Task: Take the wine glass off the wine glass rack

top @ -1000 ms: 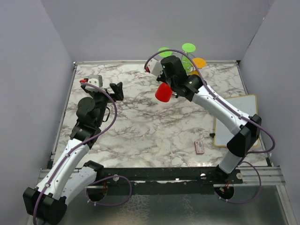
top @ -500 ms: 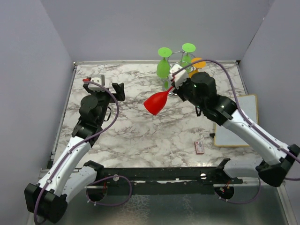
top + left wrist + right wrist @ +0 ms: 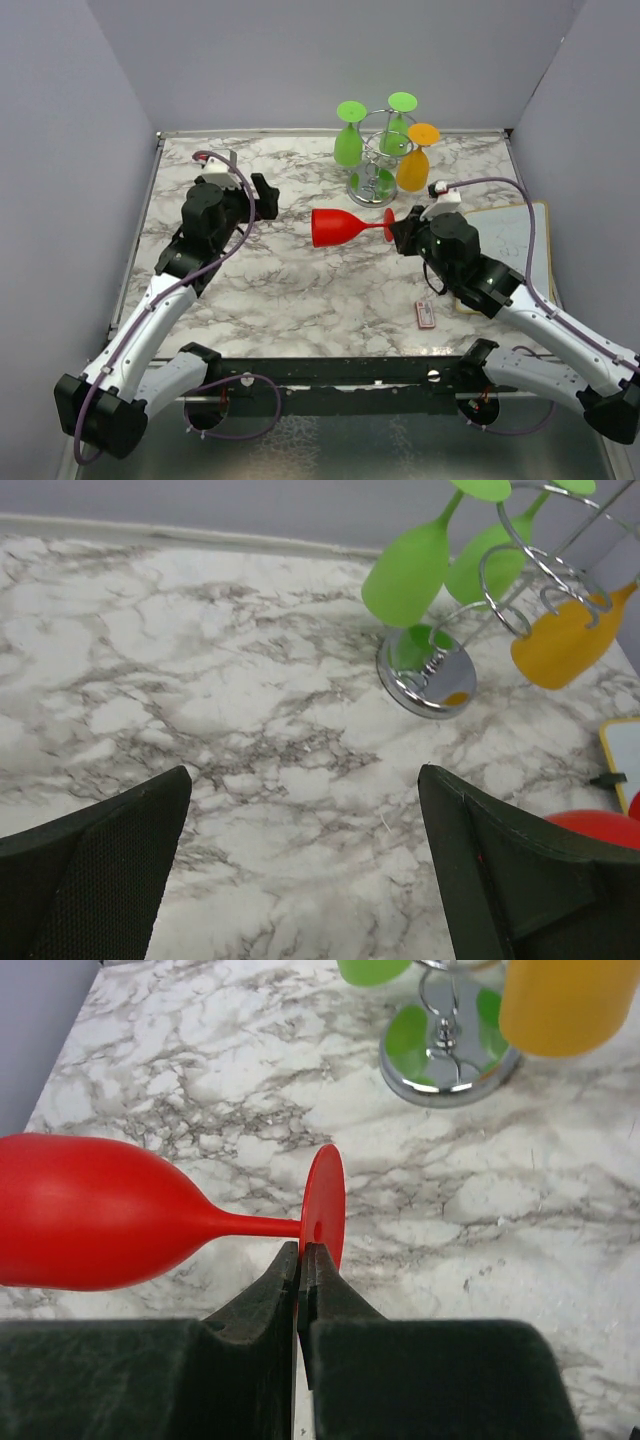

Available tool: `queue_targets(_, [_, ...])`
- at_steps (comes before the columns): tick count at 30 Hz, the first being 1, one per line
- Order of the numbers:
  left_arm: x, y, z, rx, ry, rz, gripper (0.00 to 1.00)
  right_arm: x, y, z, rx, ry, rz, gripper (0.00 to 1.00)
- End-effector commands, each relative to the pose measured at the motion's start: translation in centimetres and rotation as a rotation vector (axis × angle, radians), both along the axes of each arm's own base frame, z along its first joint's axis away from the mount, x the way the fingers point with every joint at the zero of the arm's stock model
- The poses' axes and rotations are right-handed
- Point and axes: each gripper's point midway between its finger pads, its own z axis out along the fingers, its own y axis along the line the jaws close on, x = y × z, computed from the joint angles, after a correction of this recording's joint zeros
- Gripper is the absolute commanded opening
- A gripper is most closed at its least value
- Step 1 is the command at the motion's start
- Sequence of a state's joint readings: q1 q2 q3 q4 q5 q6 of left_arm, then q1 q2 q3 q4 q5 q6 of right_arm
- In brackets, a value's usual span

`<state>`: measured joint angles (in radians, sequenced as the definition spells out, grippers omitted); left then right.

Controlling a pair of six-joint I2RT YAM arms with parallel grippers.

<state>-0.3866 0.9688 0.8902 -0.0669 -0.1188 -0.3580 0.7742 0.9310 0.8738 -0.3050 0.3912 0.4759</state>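
Since a second ago my right arm has drawn back from over the silver chrome wire wine glass rack (image 3: 372, 183) toward the near right of the white-and-grey marbled table (image 3: 300, 290). It has brought the red plastic wine glass (image 3: 345, 226) with it. The glass was then up beside the rack's looped arms and half hidden by the wrist. Now it is well clear of the rack, just in front of its round disc base, lying level with the bowl pointing left and the stem pointing right. The bowl hangs well above the table. The rack stands unobstructed at the back, with two lime green wine glasses (image 3: 348, 142) and one orange wine glass (image 3: 414, 167) hanging upside down from its loops. My left arm has shifted a little further in toward the middle. The right gripper (image 3: 300, 1258) is closed almost completely, its two black fingers pinching the lower edge of the red glass's thin round foot, seen edge-on in the right wrist view. The left gripper (image 3: 305, 810) is spread as wide as it goes and holds nothing. It faces the rack's base across bare marble, well apart from it.
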Motion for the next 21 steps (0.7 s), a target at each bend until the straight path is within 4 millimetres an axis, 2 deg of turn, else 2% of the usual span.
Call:
queue_targets(1, [-3.6, -2.3, -1.3, -0.110, 0.165, -0.136, 0.99, -0.4, -0.6, 1.1, 0.276, 0.013, -0.115, 0.01])
queue_targets(6, [-7.0, -4.0, -1.1, -0.232, 0.255, -0.247, 0.99, -1.5, 0.2, 1.2, 0.393, -0.014, -0.051, 0.01])
queue_targets(10, [-9.2, -6.1, -0.4, -0.357, 0.312, -0.368, 0.98, -2.0, 0.6, 0.8, 0.418, -0.051, -0.002, 0.01])
queue_targets(12, [-10.3, -7.4, 0.0, -0.409, 0.342, -0.454, 0.94, -2.2, 0.8, 0.6, 0.436, -0.060, 0.019, 0.01])
queue_targets(15, [-11.6, -8.7, 0.2, -0.455, 0.367, -0.564, 0.84, -2.6, 1.2, 0.4, 0.479, -0.067, 0.047, 0.01])
queue_targets(19, [-12.5, -9.4, -0.7, -0.461, 0.414, -0.628, 0.82, -3.1, 2.0, 0.6, 0.521, -0.075, 0.100, 0.01])
queue_targets(21, [-12.6, -9.7, -1.3, -0.466, 0.448, -0.641, 0.74, -3.2, 2.5, 0.7, 0.534, -0.069, 0.124, 0.01])
